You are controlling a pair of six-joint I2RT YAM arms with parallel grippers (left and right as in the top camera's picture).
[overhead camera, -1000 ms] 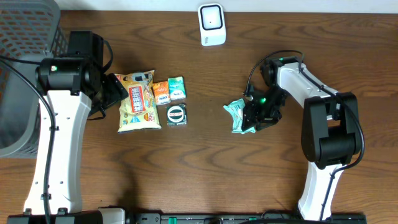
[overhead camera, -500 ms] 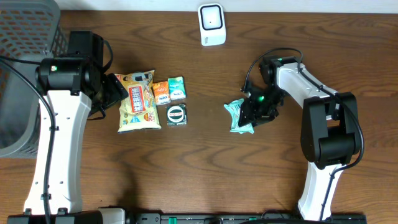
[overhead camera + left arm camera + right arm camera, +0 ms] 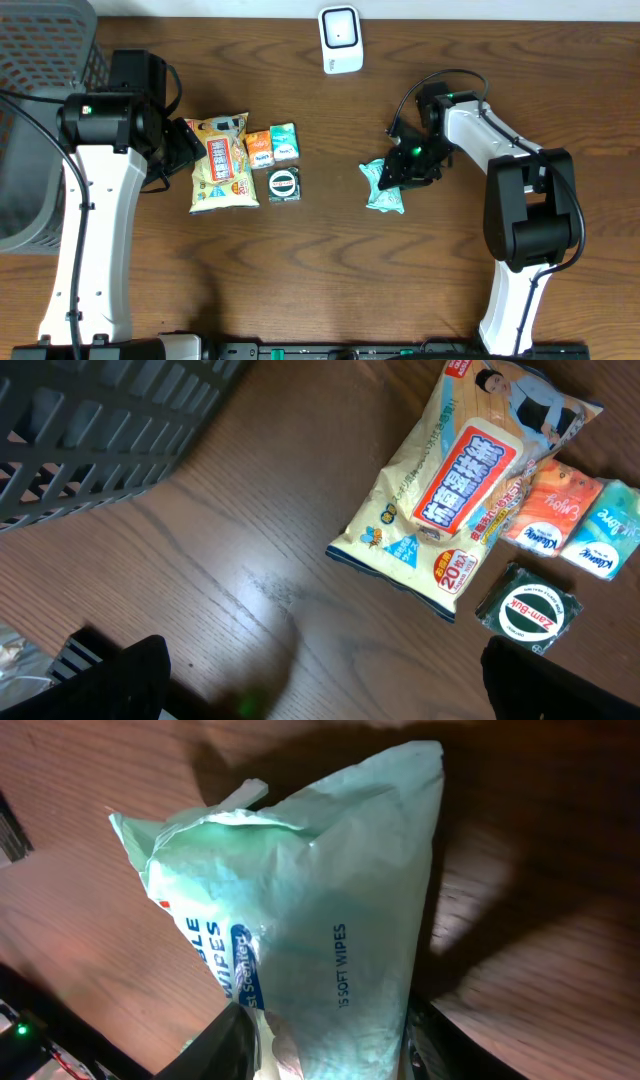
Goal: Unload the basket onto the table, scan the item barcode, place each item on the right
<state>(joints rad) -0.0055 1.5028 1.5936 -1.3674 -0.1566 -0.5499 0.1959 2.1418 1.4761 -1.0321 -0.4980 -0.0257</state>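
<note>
Step in hand, I'd say: get a firm hold on the wipes pack (image 3: 383,192) & lift it. Pack lies on the table (image 3: 330,280) right of centre, well apart from the scanner (image 3: 340,40) at the far edge. Right gripper (image 3: 404,170) sits on the pack's right end. Wrist view shows it pinching that end, both fingers (image 3: 232,1040) against the pack's sides. Left gripper (image 3: 350,685) is spread wide w/ nothing btwn, hanging near the snack bag (image 3: 465,480), tissue packs (image 3: 545,510) & round tin (image 3: 527,610). Best leave it there.

To do it well: pack is soft film & will prob crumple or sag, so squeeze enough to stop slip w/o crushing. Test the hold w/ a small lift first. No barcode on the face showing, only "SOFT WIPES" print. Maybe it's on the underside, can't tell. Once up, carry toward scanner, turn wrist till the hidden face meets it, keep film flat so the code isn't creased. Risk: held by one end only, pack may droop or twist off-angle
</note>
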